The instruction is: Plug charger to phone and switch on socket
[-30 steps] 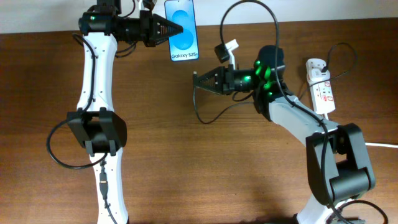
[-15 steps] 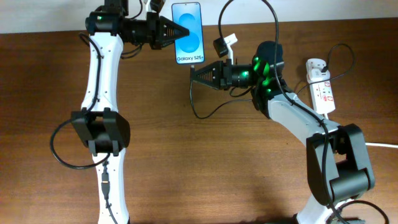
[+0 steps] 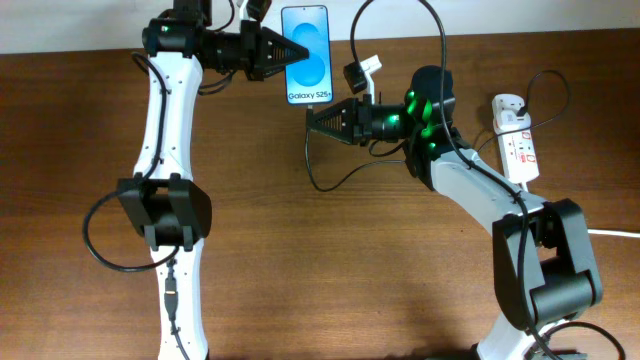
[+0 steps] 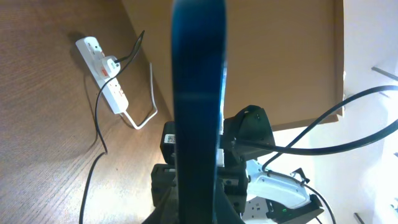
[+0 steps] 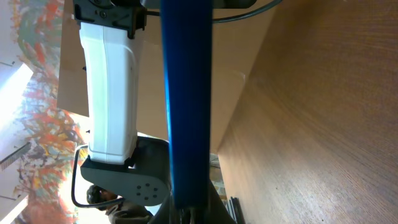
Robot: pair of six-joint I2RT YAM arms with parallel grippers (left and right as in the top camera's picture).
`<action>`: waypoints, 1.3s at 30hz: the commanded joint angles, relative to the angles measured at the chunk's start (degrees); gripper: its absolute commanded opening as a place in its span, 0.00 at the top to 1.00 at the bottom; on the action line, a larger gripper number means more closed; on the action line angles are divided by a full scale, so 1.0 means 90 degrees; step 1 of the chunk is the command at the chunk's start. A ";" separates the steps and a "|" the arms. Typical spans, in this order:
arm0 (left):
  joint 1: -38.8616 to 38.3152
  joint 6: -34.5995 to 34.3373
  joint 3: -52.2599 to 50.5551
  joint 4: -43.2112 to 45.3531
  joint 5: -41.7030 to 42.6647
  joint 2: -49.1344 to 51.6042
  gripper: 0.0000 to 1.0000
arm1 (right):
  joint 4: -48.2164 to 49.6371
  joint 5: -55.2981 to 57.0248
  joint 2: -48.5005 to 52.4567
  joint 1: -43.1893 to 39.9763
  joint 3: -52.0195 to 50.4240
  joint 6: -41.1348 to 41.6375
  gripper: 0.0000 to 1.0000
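Note:
My left gripper (image 3: pixel 296 52) is shut on the left edge of the phone (image 3: pixel 312 40) and holds it above the table's back edge, blue screen up, "Galaxy" end toward me. My right gripper (image 3: pixel 311 119) is shut on the charger's connector tip just below that end. The thin black charger cable (image 3: pixel 322 186) loops down and back right. In the left wrist view the phone (image 4: pixel 199 93) is edge-on between my jaws (image 4: pixel 199 214). In the right wrist view the phone (image 5: pixel 186 93) stands right above my jaws (image 5: pixel 186 214). The white socket (image 3: pixel 518 140) lies at the far right.
The socket also shows in the left wrist view (image 4: pixel 107 84), with a black plug and a white cord (image 4: pixel 142 118). A thick black cable (image 3: pixel 95 250) loops by the left arm's elbow. The right arm's cable (image 3: pixel 400 8) arches over the back edge.
The left gripper carried the phone to the right. The right gripper moved only slightly with the connector, and its tip now sits right below the phone's lower end.

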 commanded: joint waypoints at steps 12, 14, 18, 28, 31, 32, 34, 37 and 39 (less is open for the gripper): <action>-0.0002 0.0274 0.0129 -0.0002 0.0240 -0.0236 1.00 | 0.0022 -0.0114 -0.0085 0.0027 0.0151 -0.0063 0.96; -0.0002 0.0274 0.0129 -0.0002 0.0240 -0.0236 1.00 | 0.0024 -0.0138 -0.0085 0.0027 0.0151 -0.0063 0.96; -0.0002 0.0274 0.0129 -0.0002 0.0240 -0.0236 1.00 | 0.0044 -0.0189 -0.0085 0.0022 0.0151 -0.0066 0.96; -0.0010 0.0347 0.0129 -0.0002 0.0192 -0.0236 1.00 | 0.0044 -0.0282 -0.0085 0.0019 0.0151 -0.0063 0.96; -0.0012 0.0345 0.0129 -0.0007 0.0197 -0.0236 1.00 | 0.0044 -0.0287 -0.0085 -0.0083 0.0151 -0.0063 0.96; -0.0015 0.0345 0.0129 -0.0005 0.0197 -0.0236 1.00 | 0.0044 -0.0338 -0.0085 -0.0124 0.0151 -0.0061 0.96; -0.0015 0.0347 0.0129 -0.0005 0.0209 -0.0236 1.00 | 0.0044 -0.0367 -0.0085 -0.0129 0.0151 -0.0061 0.96; -0.0015 0.0369 0.0129 -0.0005 0.0243 -0.0236 1.00 | 0.0044 -0.0408 -0.0085 -0.0146 0.0151 -0.0061 0.96; -0.0015 0.0367 0.0129 -0.0005 0.0243 -0.0236 1.00 | 0.0041 -0.0459 -0.0085 -0.0090 0.0151 -0.0063 0.96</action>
